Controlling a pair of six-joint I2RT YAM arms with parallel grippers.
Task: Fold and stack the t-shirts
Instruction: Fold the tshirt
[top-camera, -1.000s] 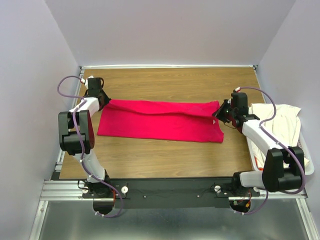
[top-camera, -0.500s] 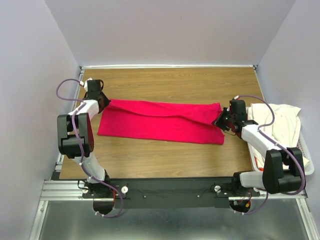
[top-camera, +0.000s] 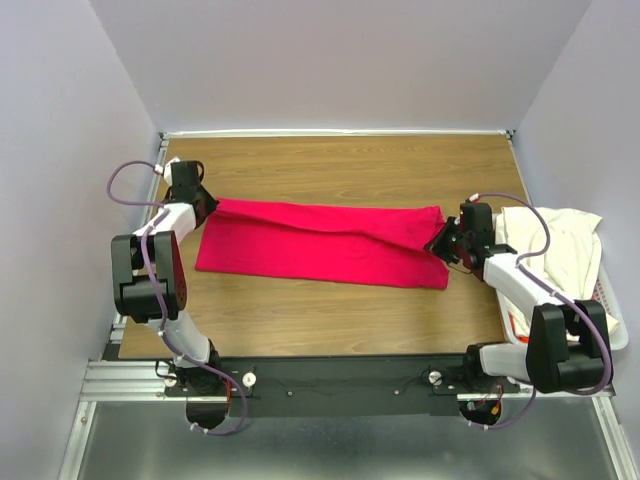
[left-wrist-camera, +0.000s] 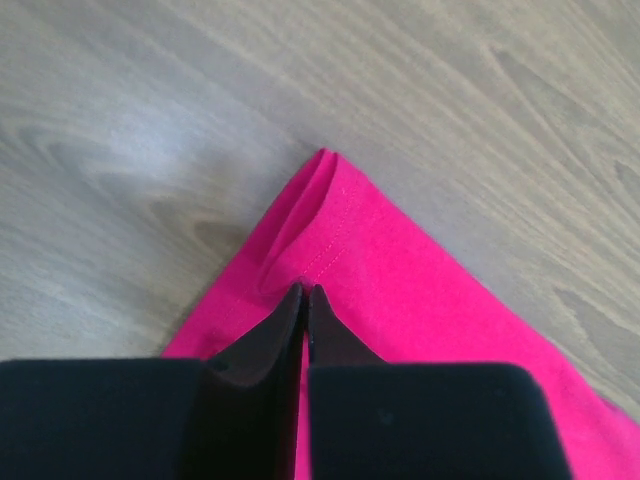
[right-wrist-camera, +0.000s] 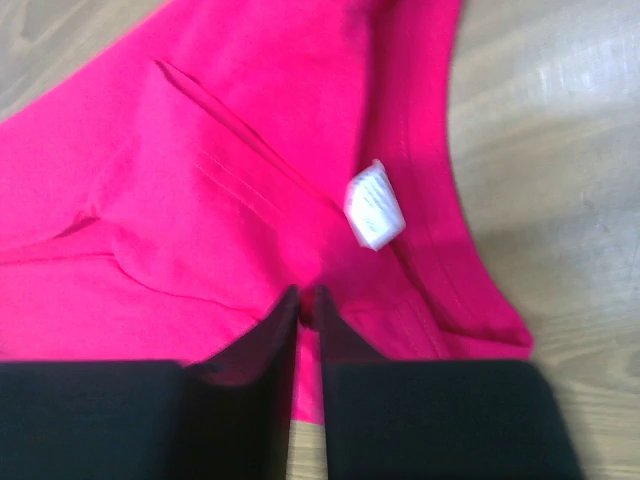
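Basket (top-camera: 618, 338) of white plastic sits at the near right edge of the table (top-camera: 330, 310). A cream-white t-shirt (top-camera: 560, 240) is heaped in it and spills over its far rim.

Left of that, across the middle of the table, the crimson-red t-shirt (top-camera: 320, 245) lies flat as a long band running left to right. A soft crease slants along its length.

The right gripper (top-camera: 437, 243) is low at the right end of the band, between the red cloth and the cream one. In the right wrist view its fingertips (right-wrist-camera: 290, 310) stand a thin slit apart over the red cloth, just near of a small white label (right-wrist-camera: 373, 205) and a curved hemmed edge. That gripper (right-wrist-camera: 305, 295) is almost fully closed.

The left gripper (top-camera: 205, 203) sits at the far left corner of the red shirt. In the left wrist view its fingertips (left-wrist-camera: 285, 305) are pressed almost together on a stitched, slightly puckered corner of the cloth. That gripper (left-wrist-camera: 304, 292) is clenched, but whether any cloth is pinched between the tips is not clear. Bare wood lies beyond the corner.
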